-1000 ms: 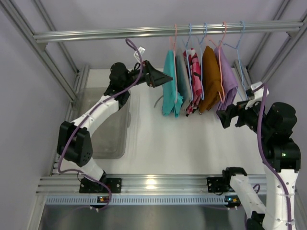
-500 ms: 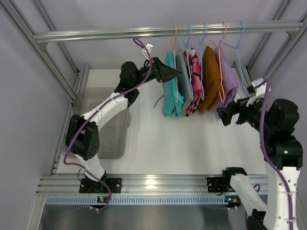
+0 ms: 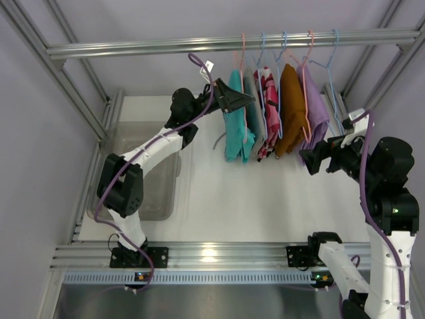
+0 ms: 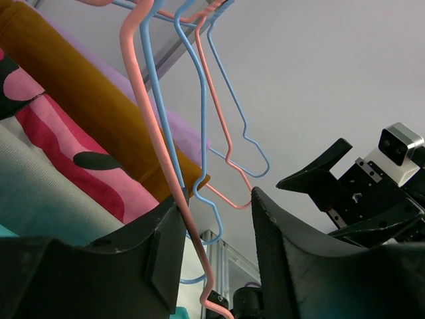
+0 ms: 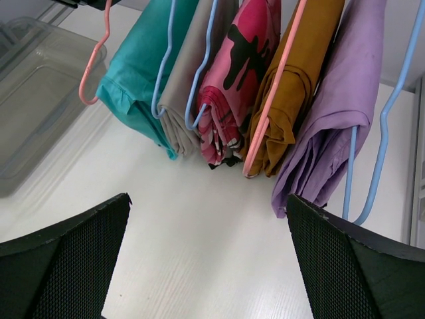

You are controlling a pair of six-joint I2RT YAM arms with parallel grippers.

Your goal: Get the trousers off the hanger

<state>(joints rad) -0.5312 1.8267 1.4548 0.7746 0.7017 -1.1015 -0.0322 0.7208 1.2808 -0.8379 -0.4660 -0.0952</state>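
Observation:
Teal trousers hang folded over a pink hanger, the leftmost on the rail; the right wrist view shows the same trousers and hanger. My left gripper is raised against the top of these trousers. In the left wrist view its jaws straddle the pink hanger wire. The wire lies against the left finger, and a gap is left to the right finger. My right gripper hovers wide open and empty beside the purple garment, with its fingers over the bare table.
Grey, pink camouflage, mustard and purple garments hang to the right on blue and pink hangers. All hang from the metal rail. A clear plastic bin sits on the table at the left.
My left arm has reached right and up to the pink hanger, and its jaws have narrowed around the wire. The right gripper rose slightly, then held still.

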